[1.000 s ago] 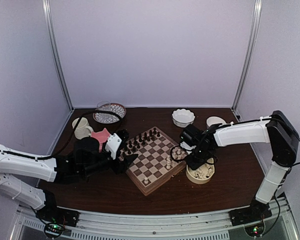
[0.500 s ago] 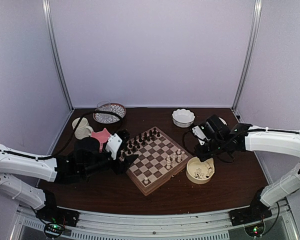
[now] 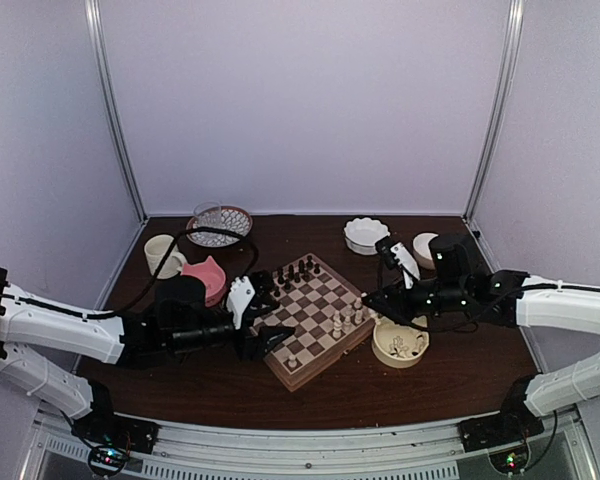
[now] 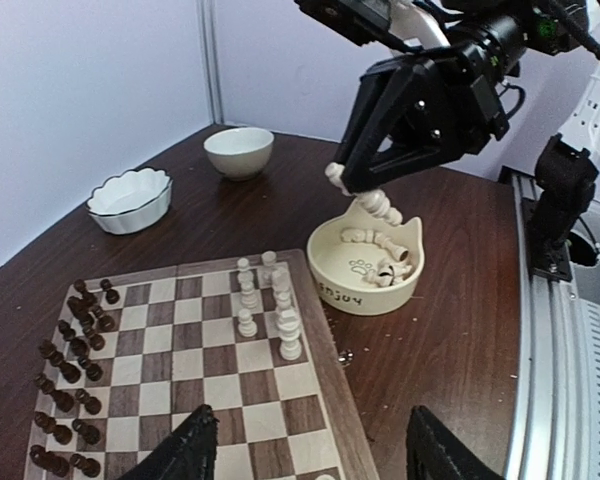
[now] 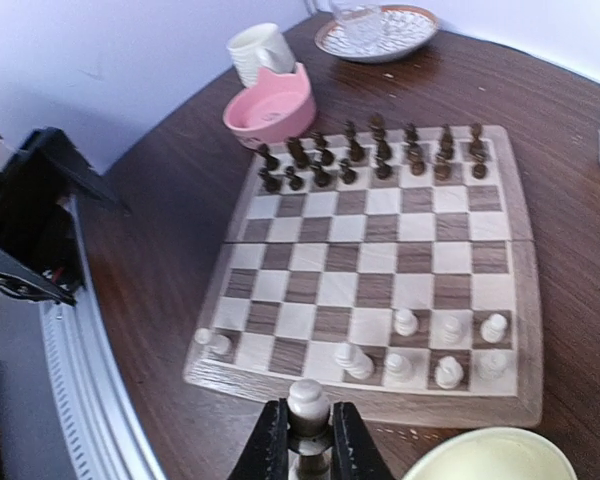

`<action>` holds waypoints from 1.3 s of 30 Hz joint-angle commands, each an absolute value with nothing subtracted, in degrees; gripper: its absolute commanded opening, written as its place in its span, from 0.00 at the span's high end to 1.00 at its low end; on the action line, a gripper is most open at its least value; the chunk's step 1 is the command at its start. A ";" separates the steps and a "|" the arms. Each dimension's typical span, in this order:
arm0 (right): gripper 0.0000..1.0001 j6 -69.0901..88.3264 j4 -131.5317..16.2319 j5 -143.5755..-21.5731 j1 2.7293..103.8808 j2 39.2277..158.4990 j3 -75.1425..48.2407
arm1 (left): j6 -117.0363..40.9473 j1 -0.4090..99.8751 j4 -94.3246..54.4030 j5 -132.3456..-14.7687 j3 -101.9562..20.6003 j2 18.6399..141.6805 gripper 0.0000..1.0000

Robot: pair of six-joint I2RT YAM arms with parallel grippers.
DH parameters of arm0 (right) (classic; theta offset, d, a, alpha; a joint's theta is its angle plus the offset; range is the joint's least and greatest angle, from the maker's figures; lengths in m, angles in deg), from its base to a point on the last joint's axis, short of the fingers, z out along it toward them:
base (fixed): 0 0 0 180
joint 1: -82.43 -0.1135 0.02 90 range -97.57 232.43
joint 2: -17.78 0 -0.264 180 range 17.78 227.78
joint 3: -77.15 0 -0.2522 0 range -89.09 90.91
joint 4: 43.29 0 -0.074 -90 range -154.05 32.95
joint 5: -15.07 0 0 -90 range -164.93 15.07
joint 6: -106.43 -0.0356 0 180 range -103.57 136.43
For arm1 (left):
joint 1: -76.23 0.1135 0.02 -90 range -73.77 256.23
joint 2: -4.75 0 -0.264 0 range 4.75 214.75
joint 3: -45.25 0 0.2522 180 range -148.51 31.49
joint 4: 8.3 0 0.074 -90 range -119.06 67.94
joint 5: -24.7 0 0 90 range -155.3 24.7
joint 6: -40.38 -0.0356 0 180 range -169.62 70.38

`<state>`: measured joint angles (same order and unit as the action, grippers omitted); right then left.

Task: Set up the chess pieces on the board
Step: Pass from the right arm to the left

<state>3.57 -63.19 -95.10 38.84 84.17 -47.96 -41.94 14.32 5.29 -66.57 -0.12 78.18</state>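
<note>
The board [image 3: 315,330] lies in the middle of the table. Several cream chess pieces [image 3: 346,318] stand near its right edge, shown again in the right wrist view [image 5: 445,372]. One more [image 3: 291,361] stands at the near corner. My right gripper [image 3: 369,298] is shut on a cream chess piece [image 5: 309,402], hanging just outside the board's edge and above the cream bowl [image 3: 400,352]. That bowl [image 4: 330,272] has more pieces in it. My left gripper [image 3: 269,320] is open and empty over the board's left side, its fingertips [image 4: 195,440] wide apart.
Dark pieces [image 3: 290,275] fill the board's far rows. A pink bowl [image 3: 206,276], a cup [image 3: 162,252] and a glass dish [image 3: 220,222] stand at the back left. A scalloped white bowl [image 3: 366,235] and a small white bowl [image 3: 425,245] stand at the back right.
My right arm pulled away from the bowl, rose higher and came back to the board's right edge, still holding the piece. My left gripper slid right, further over the board.
</note>
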 commanded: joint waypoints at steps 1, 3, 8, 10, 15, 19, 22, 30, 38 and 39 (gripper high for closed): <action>0.92 -0.57 -48.93 -110.11 39.10 83.69 -48.53 | -40.03 14.56 12.01 -76.43 -1.41 79.98 0.35; 0.93 -1.70 -46.74 -112.03 39.02 84.22 -47.68 | -39.34 14.61 12.88 -77.73 -1.55 80.67 0.35; 0.94 -4.38 -41.24 -115.34 37.46 86.88 -44.74 | -38.18 14.59 15.20 -80.04 -1.47 81.65 0.35; 0.95 -5.22 -38.24 -114.96 36.58 88.32 -43.78 | -37.79 14.58 16.46 -80.77 -1.19 81.88 0.34; 0.94 -9.01 -25.62 -114.34 34.38 92.09 -45.11 | -36.97 14.55 22.36 -83.35 0.61 82.68 0.34; 0.94 -6.99 -24.09 -114.09 30.78 95.41 -43.88 | -35.83 14.54 25.15 -83.48 1.17 83.68 0.34; 0.94 -5.11 -24.70 -114.78 28.78 97.21 -42.69 | -35.18 14.54 26.22 -84.19 1.17 84.29 0.36; 0.94 -1.84 -26.41 -114.91 25.73 99.91 -41.63 | -34.73 14.56 27.38 -86.27 0.99 85.05 0.60; 0.94 0.08 -28.83 -114.38 24.04 100.85 -40.57 | -34.68 14.59 27.66 -86.32 1.30 84.36 0.84; 0.93 0.35 -29.08 -114.20 23.90 100.76 -40.57 | -34.76 14.56 27.55 -86.34 1.34 84.13 0.85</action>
<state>-1.61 -27.97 -114.11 24.61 100.83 -42.30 -34.84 14.32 24.41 -85.76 0.77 84.83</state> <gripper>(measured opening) 0.128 0.184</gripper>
